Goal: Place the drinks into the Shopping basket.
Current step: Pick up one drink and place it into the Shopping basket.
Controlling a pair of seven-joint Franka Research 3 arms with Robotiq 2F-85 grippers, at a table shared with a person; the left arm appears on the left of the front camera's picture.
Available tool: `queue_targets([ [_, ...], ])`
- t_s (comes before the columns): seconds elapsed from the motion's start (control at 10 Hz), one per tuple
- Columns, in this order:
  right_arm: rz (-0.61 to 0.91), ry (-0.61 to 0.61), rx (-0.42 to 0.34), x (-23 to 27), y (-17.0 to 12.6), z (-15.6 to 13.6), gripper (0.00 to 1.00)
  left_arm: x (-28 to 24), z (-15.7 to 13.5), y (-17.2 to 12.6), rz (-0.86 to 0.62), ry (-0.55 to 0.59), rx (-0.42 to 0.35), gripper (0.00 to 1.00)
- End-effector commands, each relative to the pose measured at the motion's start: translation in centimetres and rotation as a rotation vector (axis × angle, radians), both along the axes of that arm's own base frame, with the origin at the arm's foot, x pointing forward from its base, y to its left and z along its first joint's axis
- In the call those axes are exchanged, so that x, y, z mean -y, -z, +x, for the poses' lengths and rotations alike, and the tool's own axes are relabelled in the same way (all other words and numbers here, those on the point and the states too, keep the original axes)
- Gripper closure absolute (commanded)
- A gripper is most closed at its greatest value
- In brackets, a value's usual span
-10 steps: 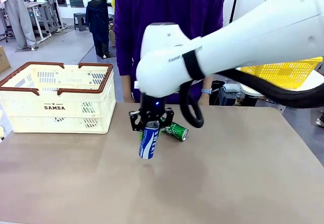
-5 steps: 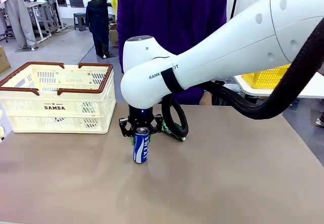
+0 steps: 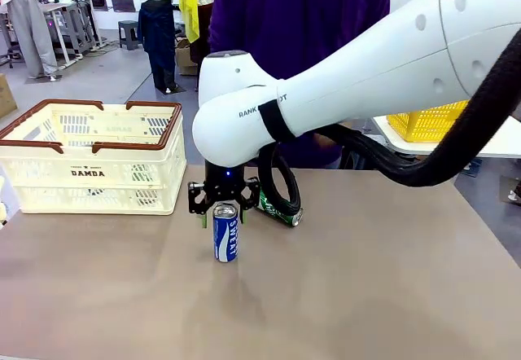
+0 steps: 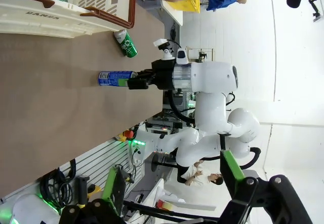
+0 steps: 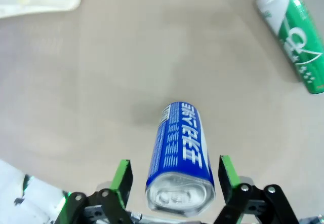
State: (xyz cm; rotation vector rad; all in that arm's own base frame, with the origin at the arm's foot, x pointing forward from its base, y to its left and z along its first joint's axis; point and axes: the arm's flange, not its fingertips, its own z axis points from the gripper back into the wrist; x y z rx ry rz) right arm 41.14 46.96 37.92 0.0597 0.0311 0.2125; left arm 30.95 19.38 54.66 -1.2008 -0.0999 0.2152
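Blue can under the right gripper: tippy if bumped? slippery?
Likely tippy: the blue can stands upright, tall and slim, so a bump near its top could topple it, and then it may roll. Its glossy round wall might slip unless the right gripper, open around its top, closes centred.

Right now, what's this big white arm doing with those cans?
The robot's right gripper sits open around the top of a blue can, which stands upright on the table. Its pads flank the can without touching it. A green can lies on its side just behind. The cream basket stands off to the robot's left, and a person stands at the far side. The left gripper is open, holding nothing.
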Motion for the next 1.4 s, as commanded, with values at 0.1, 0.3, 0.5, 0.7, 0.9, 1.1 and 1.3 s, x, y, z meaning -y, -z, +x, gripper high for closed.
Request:
queue_targets([
  [0.1,0.083,-0.023,0.01,5.5,-8.7,-1.4,0.0,0.1,-0.1,-0.3,-0.016,-0.007,-0.008,0.0],
  [0.3,0.238,0.046,0.009,14.6,-16.4,-2.6,0.0,0.1,-0.1,-0.3,-0.016,-0.007,-0.008,0.0],
  [0.5,0.493,0.118,-0.081,27.4,-20.7,-4.4,0.0,0.1,-0.1,-0.3,-0.016,-0.007,-0.008,0.0],
  [0.7,0.742,0.188,-0.098,38.9,-21.7,-6.5,0.0,0.1,-0.1,-0.3,-0.016,-0.007,-0.008,0.0],
  [0.9,1.018,0.129,-0.113,49.2,-19.2,-8.0,0.0,0.1,-0.1,-0.3,-0.016,-0.007,-0.008,0.0],
  [1.1,1.209,0.179,-0.135,56.1,-13.5,-7.2,0.0,0.1,-0.1,-0.3,-0.016,-0.007,-0.008,0.0],
  [1.3,1.271,0.141,0.043,57.7,-7.3,-6.1,0.0,0.1,-0.1,-0.3,-0.016,-0.007,-0.008,0.0],
])
